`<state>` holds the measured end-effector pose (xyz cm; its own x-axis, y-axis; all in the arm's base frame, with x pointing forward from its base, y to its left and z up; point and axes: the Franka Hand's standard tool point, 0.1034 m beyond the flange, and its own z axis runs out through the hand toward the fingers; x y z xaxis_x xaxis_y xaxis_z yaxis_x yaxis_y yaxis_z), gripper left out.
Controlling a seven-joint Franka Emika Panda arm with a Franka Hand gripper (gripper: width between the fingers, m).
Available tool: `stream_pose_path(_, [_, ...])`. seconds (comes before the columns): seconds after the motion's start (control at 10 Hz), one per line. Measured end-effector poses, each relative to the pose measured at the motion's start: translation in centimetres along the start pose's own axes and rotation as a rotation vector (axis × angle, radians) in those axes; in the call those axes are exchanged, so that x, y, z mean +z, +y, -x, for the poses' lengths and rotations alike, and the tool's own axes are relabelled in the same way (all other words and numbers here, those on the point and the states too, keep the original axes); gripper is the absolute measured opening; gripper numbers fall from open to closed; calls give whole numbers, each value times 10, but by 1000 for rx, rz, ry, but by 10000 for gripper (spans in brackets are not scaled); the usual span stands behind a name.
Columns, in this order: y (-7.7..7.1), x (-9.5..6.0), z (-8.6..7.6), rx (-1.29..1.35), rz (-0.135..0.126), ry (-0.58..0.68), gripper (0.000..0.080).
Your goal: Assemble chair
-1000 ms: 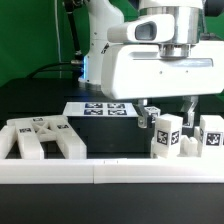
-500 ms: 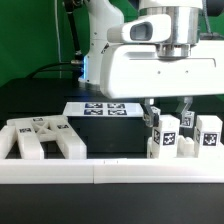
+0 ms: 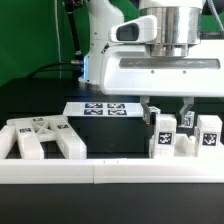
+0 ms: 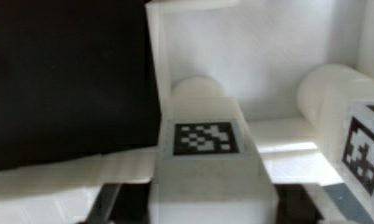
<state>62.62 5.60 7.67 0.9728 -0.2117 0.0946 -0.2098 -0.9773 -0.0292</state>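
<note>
A square white chair post (image 3: pixel 166 134) stood upright near the front edge of the black table (image 3: pixel 40 100), toward the exterior view's right, its black-and-white tag facing the camera. The arm's gripper (image 3: pixel 168 120) hung straight above it, pinching the post's upper part from both sides. In the wrist view the same post (image 4: pixel 205 140) filled the space between the two dark fingers (image 4: pixel 122 200), which pressed against its flanks, tag uppermost. A second post (image 3: pixel 209 133), also tagged and upright, stood just beside the first on the exterior view's right, apart from it; the wrist view showed it as a rounded white column (image 4: pixel 344 110) next to the held one. Well apart, on the exterior view's left, lay the chair's slab parts (image 3: pixel 42 137), flat and clustered together, their tags turned up. Behind them, toward the middle of the table, lay the marker board (image 3: pixel 101 108). A long plain white border rail (image 3: pixel 100 170) ran across the front, just before the posts and slabs.
</note>
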Motion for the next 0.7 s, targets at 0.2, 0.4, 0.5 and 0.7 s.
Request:
stream_pose_path(0.2, [4, -1, 4, 94, 10, -23, 292])
stream_pose_path(0.4, [8, -1, 6, 153, 18, -34, 302])
stream_pose_path(0.5, [8, -1, 6, 153, 17, -33, 302])
stream_pose_path(0.7, [7, -6, 4, 139, 13, -27, 496])
